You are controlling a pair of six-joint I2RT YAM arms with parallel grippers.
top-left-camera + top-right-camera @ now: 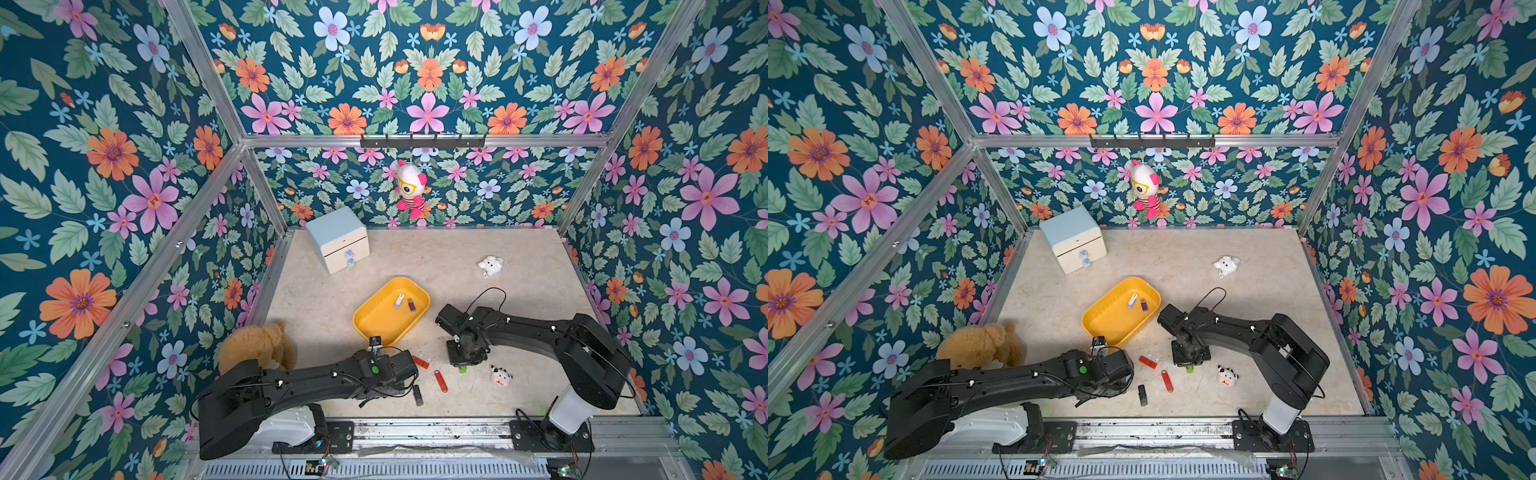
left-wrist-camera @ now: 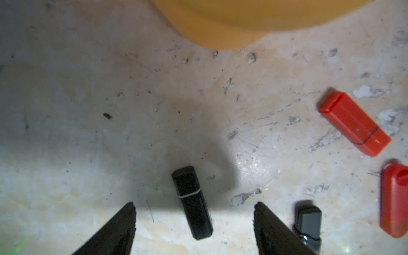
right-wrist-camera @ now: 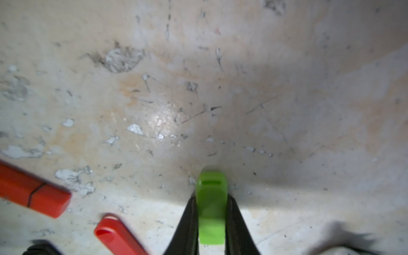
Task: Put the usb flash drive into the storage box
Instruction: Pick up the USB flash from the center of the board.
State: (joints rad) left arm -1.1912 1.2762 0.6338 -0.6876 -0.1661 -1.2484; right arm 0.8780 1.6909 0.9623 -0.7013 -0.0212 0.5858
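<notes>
Farthest left of the storage box (image 1: 376,322) we see a teddy bear (image 1: 257,344), off its near-left side. A cabinet (image 1: 337,237) stands beyond the box's far-left side, well apart from it.

Our left gripper (image 2: 194,204) hangs just off the box's near end, jaws spread wide and holding nothing. A black flash drive (image 2: 192,212) lies flat on the table (image 2: 88,110) between the two fingers (image 2: 119,231), touching neither. A grey-ended flash drive (image 2: 308,223) lies just outside one finger.

Inside the box, toward its far-right end, a white flash drive (image 1: 399,300) and a purple flash drive (image 1: 411,305) lie side by side on the bottom, close but apart.

Off the box's near-right side, outside it, a short red flash drive (image 1: 420,362) and a longer red flash drive (image 1: 441,380) rest on the table.

Further right of the box, our right gripper (image 3: 211,198) is clamped on a green flash drive (image 3: 212,207), one finger against each long side, with the drive's end poking out past the fingertips. This drive is outside the box, low over the table; we cannot tell whether it touches the surface.

A cow toy (image 1: 500,376) sits further right again of the box's near end. A white soft toy (image 1: 491,265) lies beyond the box's far-right end, well apart.
</notes>
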